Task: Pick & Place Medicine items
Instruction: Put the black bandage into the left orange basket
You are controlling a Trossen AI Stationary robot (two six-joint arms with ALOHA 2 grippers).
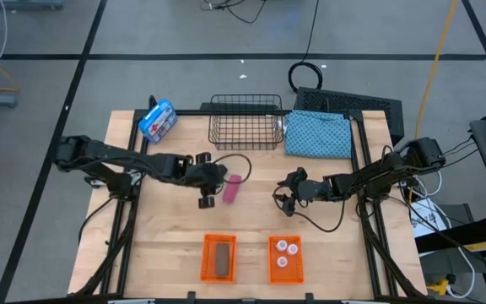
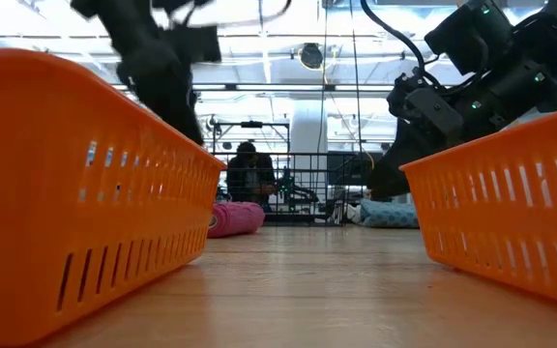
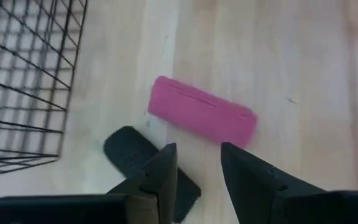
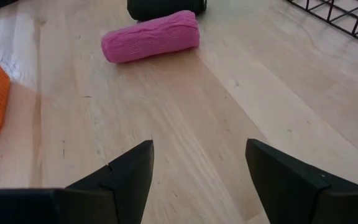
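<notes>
The pink piece (image 1: pixel 232 189) lies flat on the wooden table; it also shows in the left wrist view (image 3: pixel 204 115) and the right wrist view (image 4: pixel 151 36). A black ribbed piece (image 3: pixel 126 149) lies beside it, partly hidden behind one of my left fingers. My left gripper (image 1: pixel 218 177) (image 3: pixel 199 165) hovers over these two pieces, slanting down, with a narrow gap and nothing between its fingers. My right gripper (image 1: pixel 283 198) (image 4: pixel 197 168) waits open, right of the pink piece. A brown piece (image 1: pixel 222 260) lies in the left orange basket (image 1: pixel 207 253). Three white bottles (image 1: pixel 287 249) stand in the right orange basket (image 1: pixel 272 263).
A black wire basket (image 1: pixel 245 121) stands at the table's far edge, with a blue-and-white package (image 1: pixel 157 121) to its left and a blue patterned cloth (image 1: pixel 319 133) to its right. Bare wood lies between the two arms. A person (image 2: pixel 249 174) shows in the room behind.
</notes>
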